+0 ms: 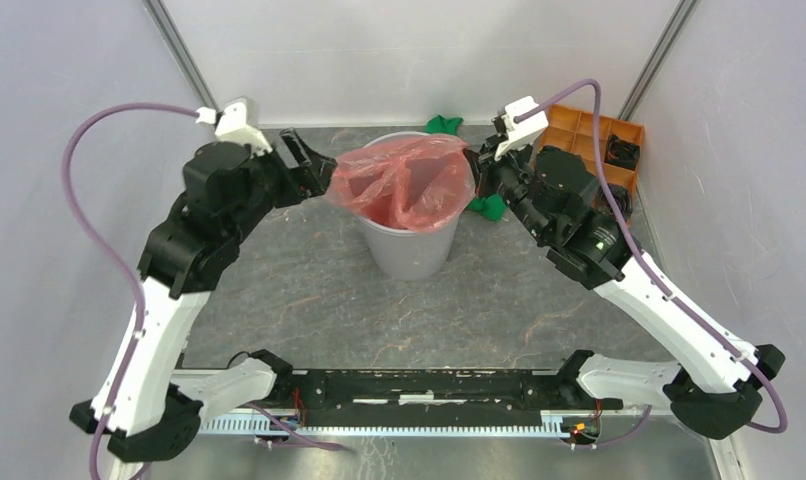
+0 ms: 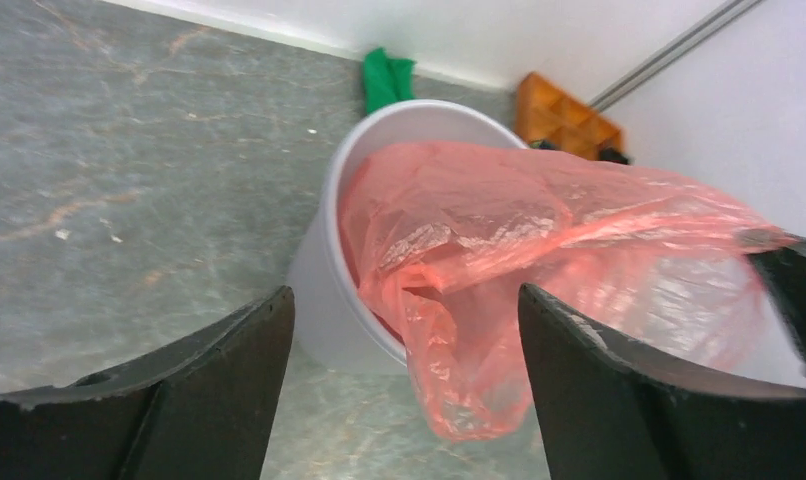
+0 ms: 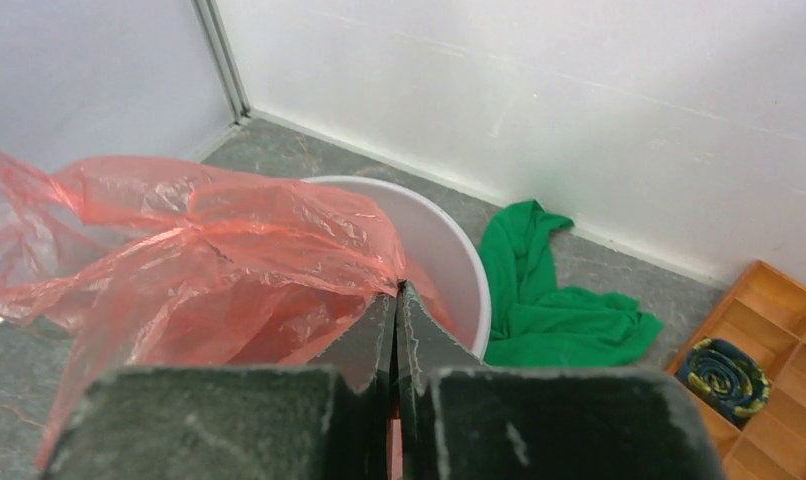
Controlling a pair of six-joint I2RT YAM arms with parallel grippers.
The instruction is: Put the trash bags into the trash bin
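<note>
Red bag [image 1: 404, 180] draped over bin [image 1: 409, 250] rim; your right gripper [image 3: 396, 297] pinched its edge, left gripper [image 2: 404, 300] gaped empty. One-sided pull could've dragged it out or tipped the bin.

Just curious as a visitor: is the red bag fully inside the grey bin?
Partly in: the trash bag dips into the trash bin, but film spills over its rim outside.

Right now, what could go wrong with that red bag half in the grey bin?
1. Only the right gripper pinches the trash bag; the left gripper is open. A tug could tear the thin film or let it slip.
2. A flap hangs outside over the rim of the trash bin on the left gripper's side, so the bag might slide out.
3. Pulling the bag sideways might tip the bin.
</note>
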